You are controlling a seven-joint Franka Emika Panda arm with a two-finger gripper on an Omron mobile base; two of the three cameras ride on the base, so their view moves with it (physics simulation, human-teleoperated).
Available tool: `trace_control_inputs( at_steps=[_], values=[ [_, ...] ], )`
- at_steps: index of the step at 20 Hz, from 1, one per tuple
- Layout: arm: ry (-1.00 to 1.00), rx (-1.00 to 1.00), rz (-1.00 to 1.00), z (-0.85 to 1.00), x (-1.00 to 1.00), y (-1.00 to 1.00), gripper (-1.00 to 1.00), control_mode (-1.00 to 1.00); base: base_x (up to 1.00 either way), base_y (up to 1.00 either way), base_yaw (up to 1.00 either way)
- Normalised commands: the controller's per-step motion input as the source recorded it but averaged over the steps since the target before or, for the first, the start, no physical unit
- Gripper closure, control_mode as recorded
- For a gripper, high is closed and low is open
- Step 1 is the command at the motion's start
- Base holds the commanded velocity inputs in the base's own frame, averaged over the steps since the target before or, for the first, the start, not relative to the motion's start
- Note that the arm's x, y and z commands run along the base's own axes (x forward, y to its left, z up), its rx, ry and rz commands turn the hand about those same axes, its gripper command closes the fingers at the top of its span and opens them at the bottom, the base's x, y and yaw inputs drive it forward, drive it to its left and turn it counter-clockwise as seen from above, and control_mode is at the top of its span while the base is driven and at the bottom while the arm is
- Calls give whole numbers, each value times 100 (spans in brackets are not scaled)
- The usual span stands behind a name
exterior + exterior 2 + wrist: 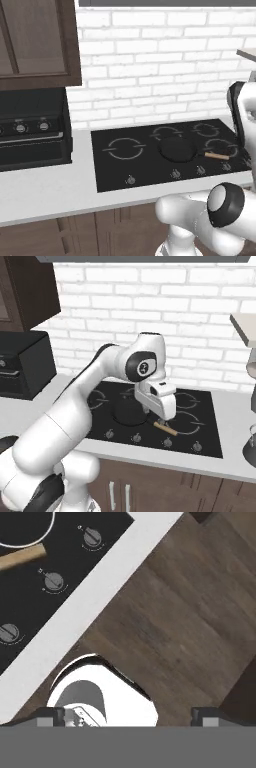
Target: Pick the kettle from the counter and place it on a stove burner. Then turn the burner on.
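Start at the gripper (161, 422). It hangs from the arm above the front right part of the cooktop (150, 172). In the hand view its two fingertips (50, 714) stand wide apart with nothing between them. That view looks down past the front edge of the worktop (95, 597) onto the wooden floor (190, 612).

Next, note the row of knobs (131, 180) along the front edge of the black glass. Just behind the right-hand knobs, a wooden handle (165, 429) lies on the glass, below the gripper.

Locate the large ring burner (124, 148) on the left half of the cooktop; nothing stands on it. A solid dark disc (176, 149) sits to its right.

To the right of the cooktop, a rounded grey object (251, 448) stands on the worktop, cut off by the picture edge. You cannot tell whether it is the kettle.

A black oven (30, 130) stands at the far left. A white brick wall (150, 60) closes the scene.
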Motion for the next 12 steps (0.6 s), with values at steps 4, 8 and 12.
trace_control_inputs(
  at_steps=[4, 8, 12],
  values=[
    [16, 0, -35, -52, 62, -77, -100, -100, 0, 0, 0],
    [6, 0, -17, -26, 49, -40, -100, -100, 0, 0, 0],
    [0, 0, -11, -9, 35, -36, -100, -100, 0, 0, 0]
  ],
)
